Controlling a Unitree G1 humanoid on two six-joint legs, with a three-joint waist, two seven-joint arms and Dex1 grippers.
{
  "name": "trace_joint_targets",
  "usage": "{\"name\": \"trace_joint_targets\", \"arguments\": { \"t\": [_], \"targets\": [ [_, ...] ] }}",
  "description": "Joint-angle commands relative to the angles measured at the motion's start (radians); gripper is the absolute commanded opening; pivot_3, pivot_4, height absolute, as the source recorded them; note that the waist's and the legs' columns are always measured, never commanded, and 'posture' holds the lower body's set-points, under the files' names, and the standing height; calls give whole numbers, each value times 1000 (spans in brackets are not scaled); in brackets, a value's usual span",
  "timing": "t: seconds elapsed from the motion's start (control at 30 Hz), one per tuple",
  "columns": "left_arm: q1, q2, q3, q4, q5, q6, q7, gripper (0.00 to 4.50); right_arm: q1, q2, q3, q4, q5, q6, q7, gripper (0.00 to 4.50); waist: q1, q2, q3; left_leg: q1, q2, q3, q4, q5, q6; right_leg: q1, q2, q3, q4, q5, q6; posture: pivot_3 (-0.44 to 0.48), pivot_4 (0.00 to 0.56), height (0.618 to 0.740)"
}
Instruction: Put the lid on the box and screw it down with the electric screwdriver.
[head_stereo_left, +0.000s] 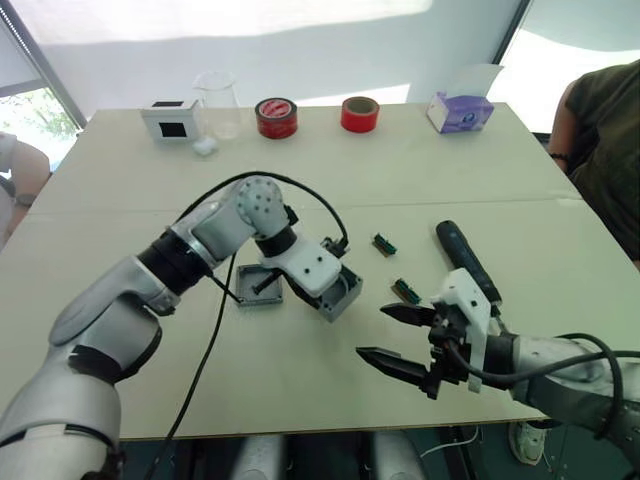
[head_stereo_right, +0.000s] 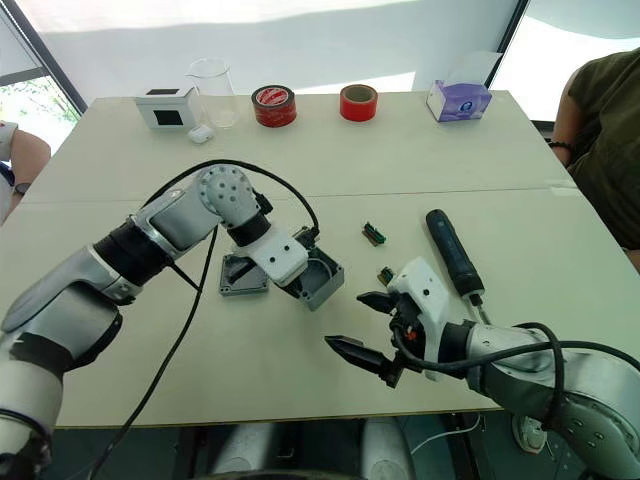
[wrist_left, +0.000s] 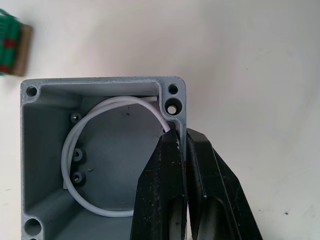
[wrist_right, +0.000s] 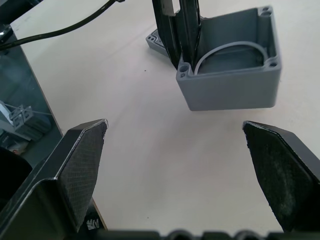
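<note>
While your left pincer (head_stereo_left: 343, 293) pinches the box (head_stereo_left: 338, 292) wall and the right pincer (head_stereo_left: 398, 341) hangs wide open and empty, the lid (head_stereo_left: 258, 285) beside it awaits fitting.

lid (head_stereo_left: 258, 287) just left of box (head_stereo_left: 340, 296) | electric screwdriver (head_stereo_left: 466, 261) right, well apart

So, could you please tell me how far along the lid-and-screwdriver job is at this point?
Nothing is finished yet. In hand: the left gripper is pinched on one wall of the deep grey plastic box, which stands open with a white wire loop inside. Left: the shallow grey lid lies on the table beside the box, the black pen-shaped electric screwdriver lies untouched, and the right gripper hangs open and empty.
</note>
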Motion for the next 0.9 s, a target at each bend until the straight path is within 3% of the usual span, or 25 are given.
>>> {"name": "trace_joint_targets", "arguments": {
  "t": [0.03,0.17,0.27,0.47,0.5,0.53,0.6,0.7,0.9],
  "targets": [
    [-33,-17,-8,57,-11,-79,-3,33,8,-7,-22,-56,36,-23,-19,4500,0,0,0,0,0,0,0,0,0,0,0,0,0,0,0,0,150,740],
    [-39,-40,-14,115,-7,-120,-3,33,-5,-4,-8,-60,50,-27,-48,4500,-1,0,0,0,0,0,1,0,0,0,0,0,0,0,0,0,150,740],
    [-40,-34,-24,123,-13,-136,-3,741,-31,-8,4,-58,71,-25,-72,4500,-1,0,0,0,0,0,1,0,0,0,0,0,0,0,0,0,150,740],
    [-55,-22,3,122,-28,-98,-3,3128,-87,-29,22,-43,114,-17,-91,4500,-1,0,0,0,0,0,1,0,0,0,1,0,0,0,0,0,150,740],
    [-69,-11,17,103,-54,-29,-3,3451,-99,-35,24,-39,123,-15,-91,4500,0,0,0,0,0,0,1,0,0,0,0,0,0,0,0,0,150,740],
    [-76,-1,25,83,-74,23,-3,3451,-104,-39,27,-38,129,-14,-93,4500,-1,0,0,0,0,0,1,0,0,0,1,0,0,0,0,0,150,740],
    [-131,70,143,50,-176,284,-3,3451,-147,-65,3,-18,175,-19,-78,4500,-2,0,1,0,0,0,1,0,0,0,1,0,0,0,0,0,150,740],
    [-133,131,275,17,-204,543,30,3451,-199,-84,-15,2,226,-36,-67,4500,-13,0,2,-3,2,-1,5,-1,1,-2,3,0,2,0,0,0,150,740],
    [-50,250,446,-160,-124,1395,433,3451,-379,-39,84,48,94,-58,15,4500,-28,1,1,-2,2,-2,10,-4,6,-1,4,0,10,-3,4,0,150,740]
  ]
}}
